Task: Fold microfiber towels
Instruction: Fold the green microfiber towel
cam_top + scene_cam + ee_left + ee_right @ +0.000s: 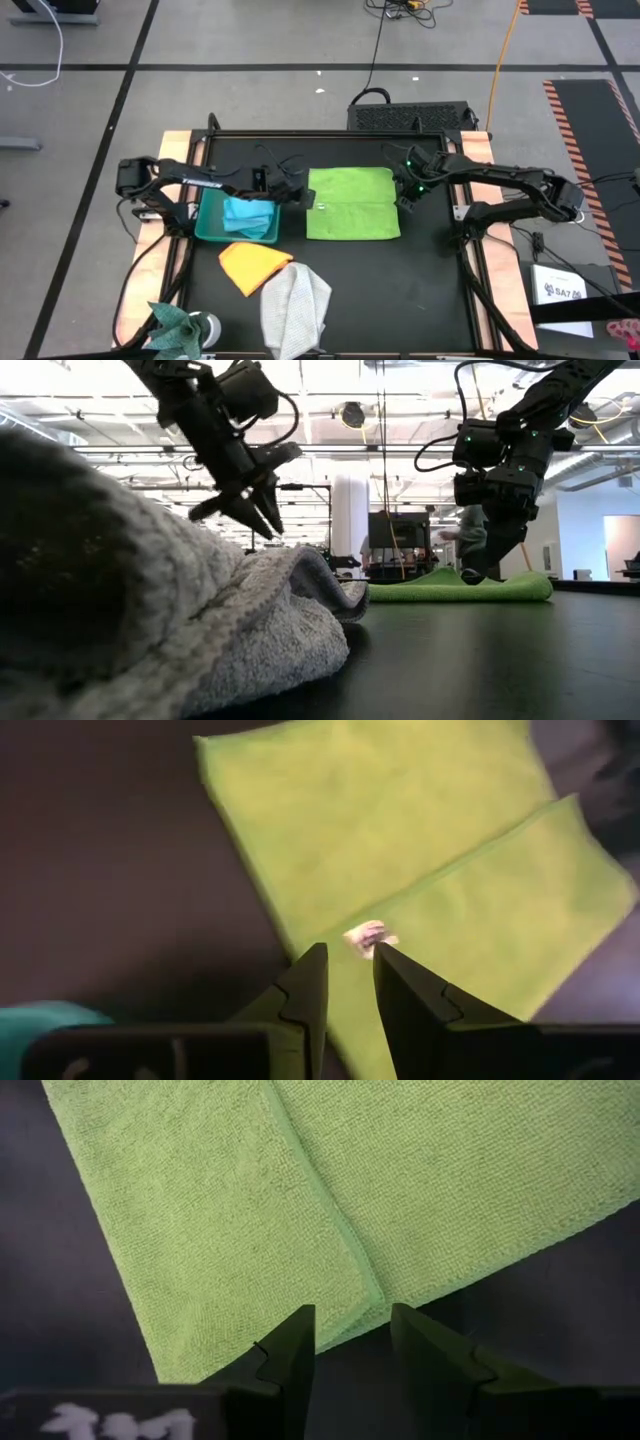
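Note:
The lime green towel (350,203) lies flat on the black table, with a hem line (330,1210) running across its middle from left to right. My left gripper (350,952) stands open above the towel's left edge, over a small white tag (368,935). In the low view it hangs clear of the table (262,520). My right gripper (352,1312) stands open at the towel's right edge, where the hem line ends, low by the cloth (470,572). Neither has anything between its fingers.
A teal bin (212,232) with a light blue towel (248,212) stands left of the green towel. An orange towel (255,265) and a crumpled grey towel (295,305) lie nearer the front edge. A teal cloth (178,322) lies at the front left corner.

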